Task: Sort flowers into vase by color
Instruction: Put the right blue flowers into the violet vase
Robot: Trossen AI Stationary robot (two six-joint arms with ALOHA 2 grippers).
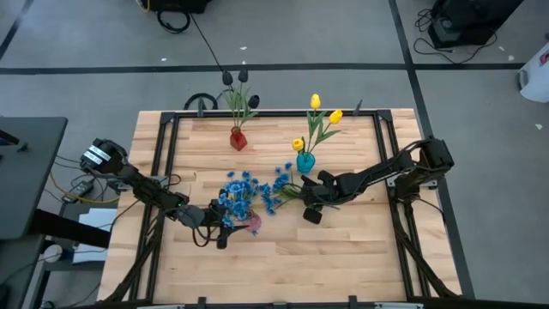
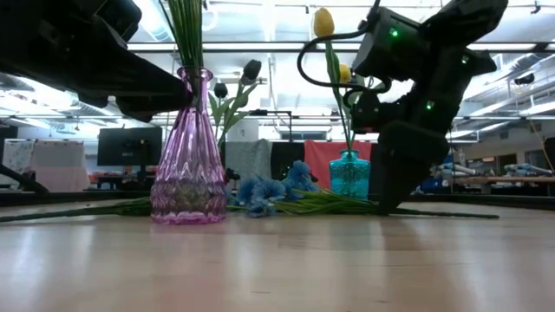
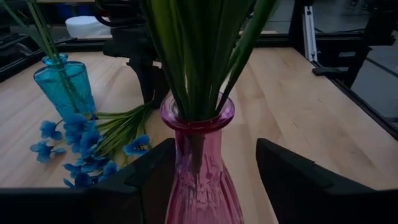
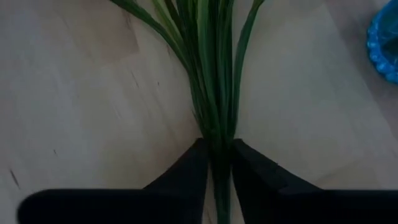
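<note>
The right end effector (image 4: 216, 163) is pressing its two dark fingers (image 4: 186, 171) together on a bundle of thin green stems (image 4: 208, 81) lying flat on the table (image 4: 74, 93); in the high view it is sitting just right of centre (image 1: 314, 202), with its arm reaching in from the right edge. The stems are fanning out toward loose blue blossoms (image 1: 274, 189) scattered at the middle of the frame.

The left end effector (image 3: 214, 171) is standing with its fingers spread wide on either side of the pink vase (image 3: 198, 168), not touching the glass. That vase is already holding upright green stems, and from above it is showing below and left of centre (image 1: 251, 223) under a bunch of blue flowers (image 1: 236, 197).

A teal vase (image 1: 305, 160) with yellow tulips (image 1: 316, 103) is standing just above the right end effector. A red vase (image 1: 238, 138) with dark tulips (image 1: 234, 77) is standing near the table's upper edge, left of centre.
</note>
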